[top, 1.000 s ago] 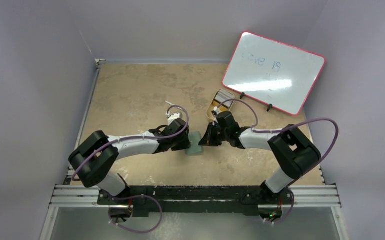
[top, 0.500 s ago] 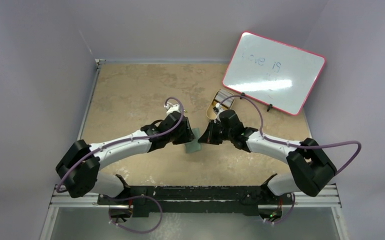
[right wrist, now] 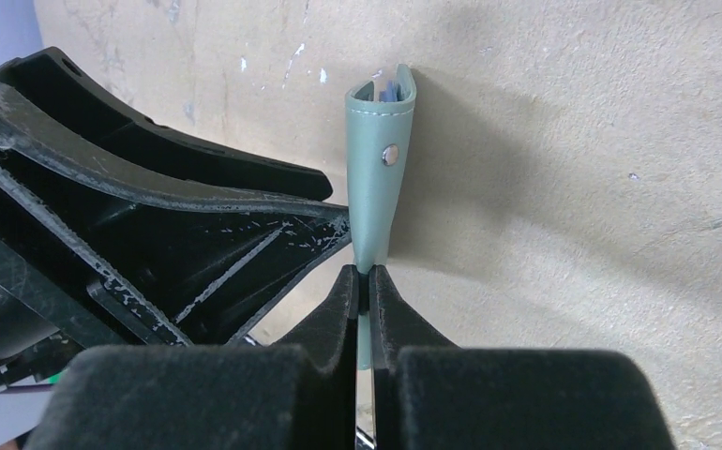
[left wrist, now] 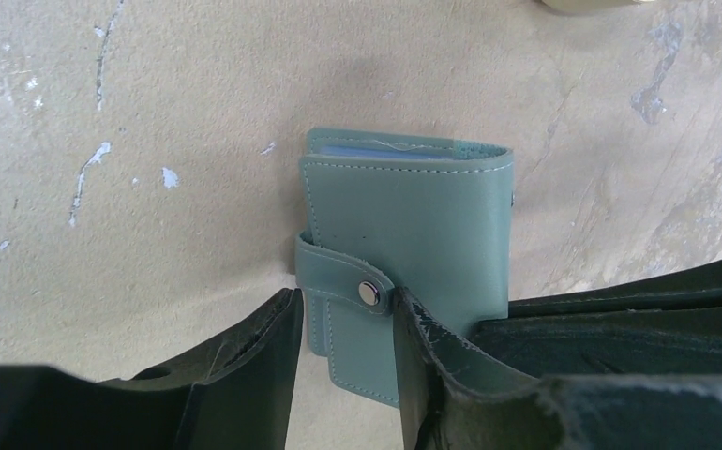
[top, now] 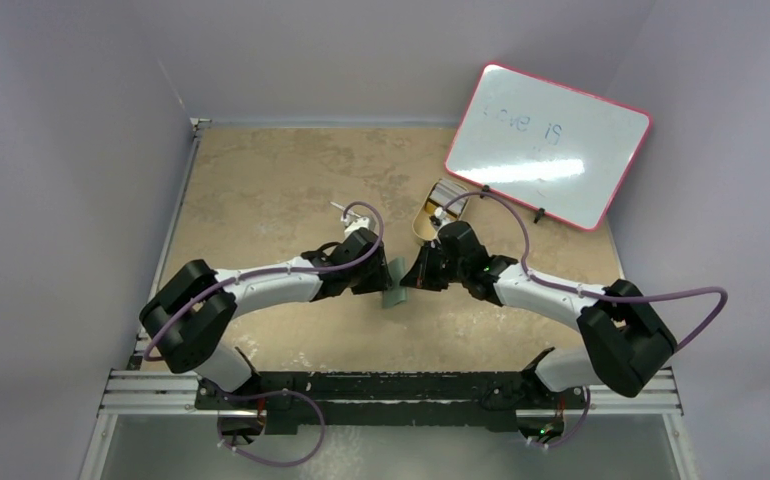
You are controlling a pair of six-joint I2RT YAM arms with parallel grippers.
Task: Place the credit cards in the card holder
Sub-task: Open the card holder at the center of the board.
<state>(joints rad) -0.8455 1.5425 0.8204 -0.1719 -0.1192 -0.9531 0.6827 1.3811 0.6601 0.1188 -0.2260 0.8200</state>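
The grey-green card holder (top: 394,287) is held on edge just above the table between both grippers. My right gripper (right wrist: 362,274) is shut on its lower edge; in the right wrist view the holder (right wrist: 376,187) rises edge-on, slightly open at the top. In the left wrist view its snapped face (left wrist: 413,225) shows. My left gripper (left wrist: 348,314) is open, its fingers either side of the strap tab. A thin pale blue-white edge (left wrist: 385,148) shows inside the holder's top. I cannot tell whether it is a card. A stack of pale cards is in view in the beige tray.
A beige oval tray (top: 439,208) lies just behind the right gripper (top: 413,278), close to the left gripper (top: 379,280). The pink-edged whiteboard (top: 549,145) leans at the back right. The walls close in on the tan table (top: 261,190) at the back and left.
The left gripper rose toward the back, then came back down beside the holder. The right arm's elbow swung out to the right. The holder stayed in the right gripper, rising a little and turning more edge-on.
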